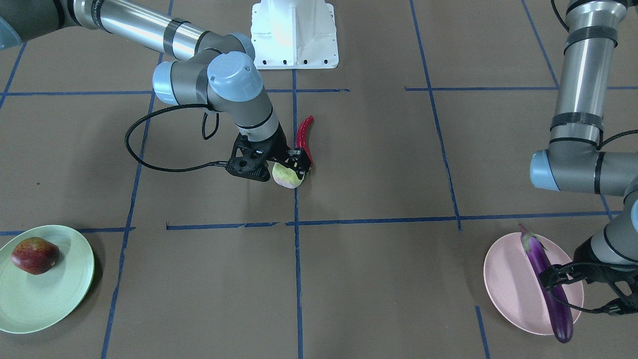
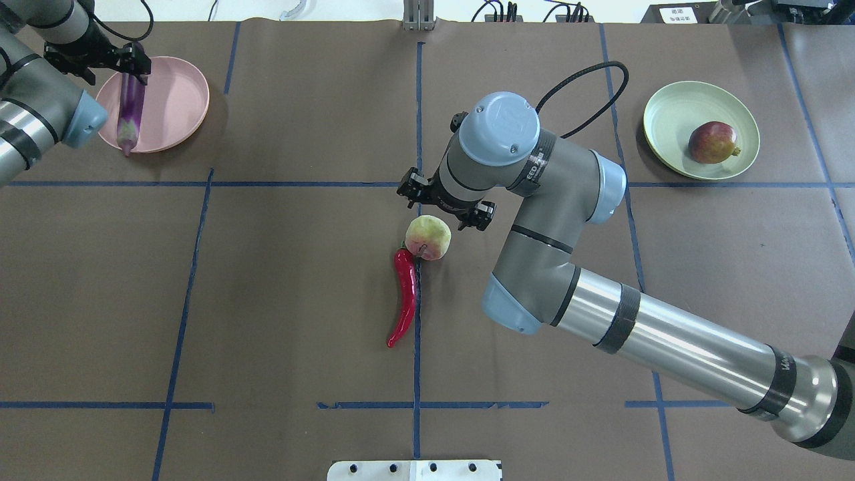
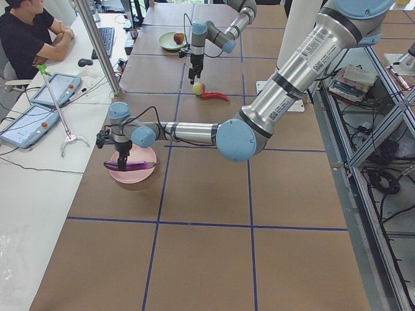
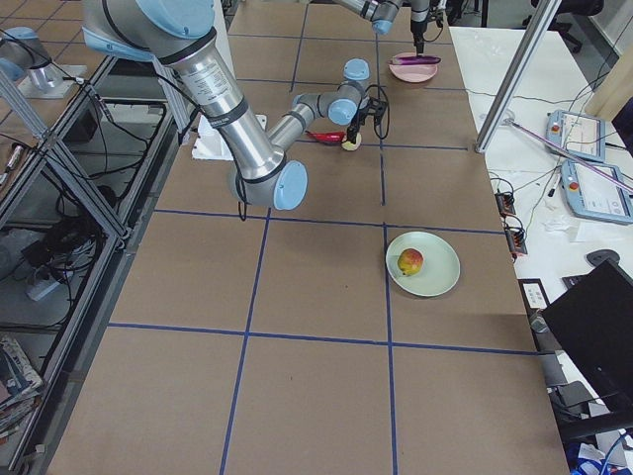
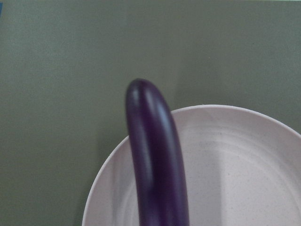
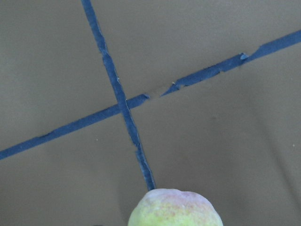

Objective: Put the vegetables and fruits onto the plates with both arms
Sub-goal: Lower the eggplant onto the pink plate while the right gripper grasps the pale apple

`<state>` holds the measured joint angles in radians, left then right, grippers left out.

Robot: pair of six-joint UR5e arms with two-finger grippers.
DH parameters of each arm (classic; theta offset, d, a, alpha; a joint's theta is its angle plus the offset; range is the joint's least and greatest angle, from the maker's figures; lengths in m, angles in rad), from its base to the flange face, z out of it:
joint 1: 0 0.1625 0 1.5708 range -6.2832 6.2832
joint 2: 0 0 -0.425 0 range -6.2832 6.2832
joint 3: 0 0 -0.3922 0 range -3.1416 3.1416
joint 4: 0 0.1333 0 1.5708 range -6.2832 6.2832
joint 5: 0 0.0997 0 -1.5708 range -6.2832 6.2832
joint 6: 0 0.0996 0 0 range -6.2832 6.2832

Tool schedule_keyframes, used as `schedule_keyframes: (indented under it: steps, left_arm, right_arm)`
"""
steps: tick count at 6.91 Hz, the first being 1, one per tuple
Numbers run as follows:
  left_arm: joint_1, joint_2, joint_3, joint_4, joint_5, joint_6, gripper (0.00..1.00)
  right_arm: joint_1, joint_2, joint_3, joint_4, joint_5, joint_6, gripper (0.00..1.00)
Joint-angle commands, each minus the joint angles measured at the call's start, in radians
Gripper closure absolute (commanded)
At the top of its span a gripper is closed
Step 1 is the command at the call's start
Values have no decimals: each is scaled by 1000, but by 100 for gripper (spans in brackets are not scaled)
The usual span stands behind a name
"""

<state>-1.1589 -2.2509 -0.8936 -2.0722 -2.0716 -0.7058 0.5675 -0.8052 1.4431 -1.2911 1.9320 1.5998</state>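
My right gripper [image 1: 291,168] is open above the pale yellow-green fruit [image 1: 286,177] at the table's middle; the fruit is at table level and touches the stem end of the red chili pepper [image 2: 405,294]. The fruit shows at the bottom of the right wrist view [image 6: 175,209]. My left gripper [image 1: 552,280] is open above the middle of the purple eggplant [image 1: 546,284], which lies across the pink plate [image 1: 503,279] with its tip over the rim [image 5: 153,141]. The dark red fruit [image 2: 713,141] lies on the mint green plate [image 2: 668,120].
The white base block [image 1: 294,32] stands at the robot's side of the table. Blue tape lines [image 2: 417,133] cross the brown table. In the exterior left view an operator [image 3: 26,39] sits at a side bench with tablets.
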Motion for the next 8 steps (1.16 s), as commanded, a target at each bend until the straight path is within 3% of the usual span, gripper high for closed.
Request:
schedule_keyframes:
  steps: [1,3,4,5,6,8]
  left_arm:
    - [-1,1,-31,7,-5,-7,0]
    - [10,5,-123,23,-7,-99,0]
    - [49,11,-192,23,-43,-165,0]
    - [94,33,-277,15,-109,-279,0]
    - [172,62,-407,17,-128,-397,0]
    - [321,60,-551,17,-111,-673,0]
  right_arm:
    - [-35,9,-12,-46,-28,9,0]
    - [-47,26,-59,-42,-56,8,1]
    - [-46,35,-59,-39,-61,40,36]
    - [-41,37,-59,-34,-61,77,99]
    - [-12,38,-53,-36,-48,74,100]
    - [114,9,-53,-43,2,-14,100]
